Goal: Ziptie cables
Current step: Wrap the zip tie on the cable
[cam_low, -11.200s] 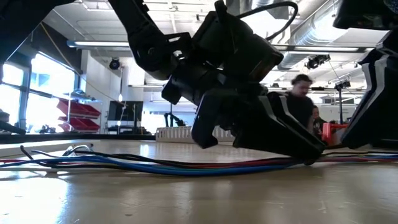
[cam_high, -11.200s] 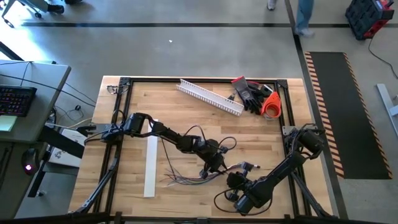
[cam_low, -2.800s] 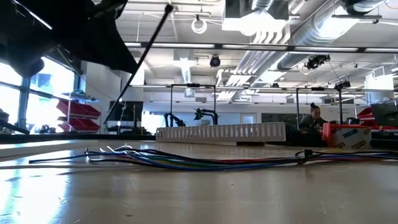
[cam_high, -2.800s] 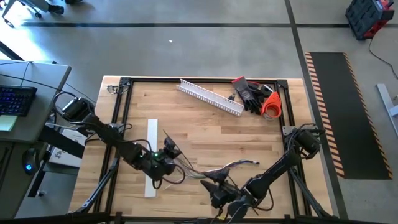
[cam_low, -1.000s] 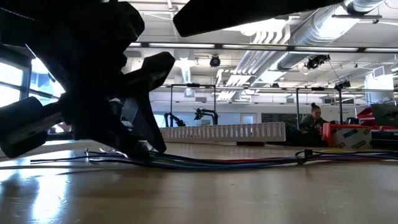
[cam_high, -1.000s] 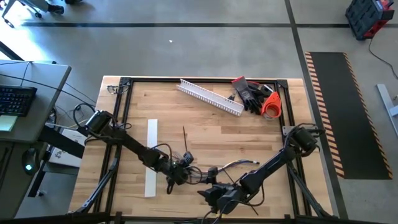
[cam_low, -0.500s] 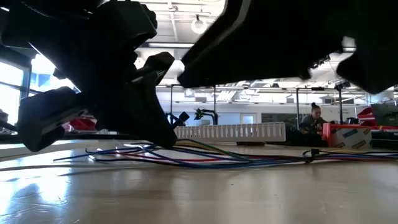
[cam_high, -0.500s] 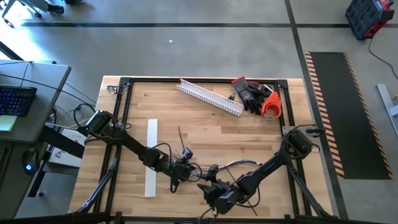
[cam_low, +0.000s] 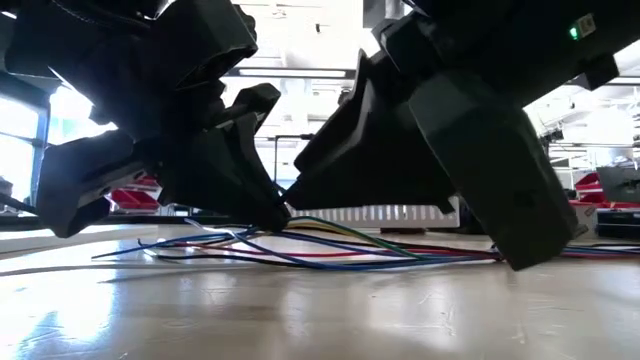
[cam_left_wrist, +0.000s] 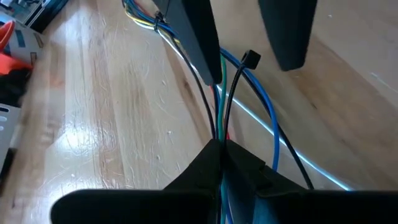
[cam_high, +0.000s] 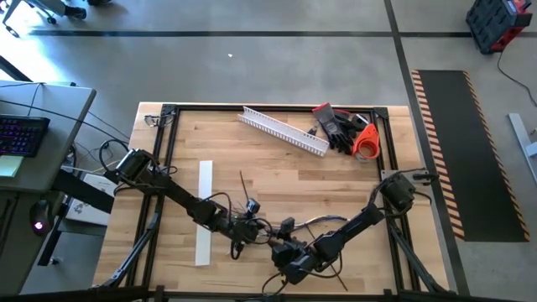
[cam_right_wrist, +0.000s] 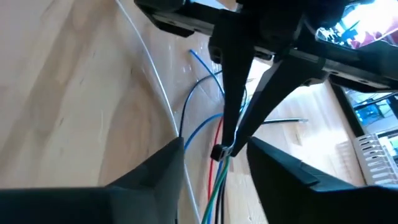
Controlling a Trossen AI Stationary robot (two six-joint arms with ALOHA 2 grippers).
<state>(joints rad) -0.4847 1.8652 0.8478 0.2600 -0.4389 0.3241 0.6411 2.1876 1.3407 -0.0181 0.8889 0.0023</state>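
Left gripper: the left gripper (cam_high: 245,227) is down at the near middle of the table, fingers pinched shut on a black zip tie (cam_left_wrist: 239,81) looped round the cables (cam_low: 330,248).
Right gripper: the right gripper (cam_right_wrist: 214,155) sits just at the left one's 4 o'clock in the high view, fingers half open, the tie's head between them and nothing held.
Cables: fanned loose on the table (cam_high: 277,172) between the two grippers, blue, green and red strands splaying toward 9 o'clock.
Risk: I'd judge the loop is still slack, so a pull could slide it off the strands or catch only a few of them.
Risk two: the open fingers may close beside the small head and miss it, or knock the left fingers, they're that close.
Since half a second ago: the right gripper has crept in toward the left; the left has barely shifted.
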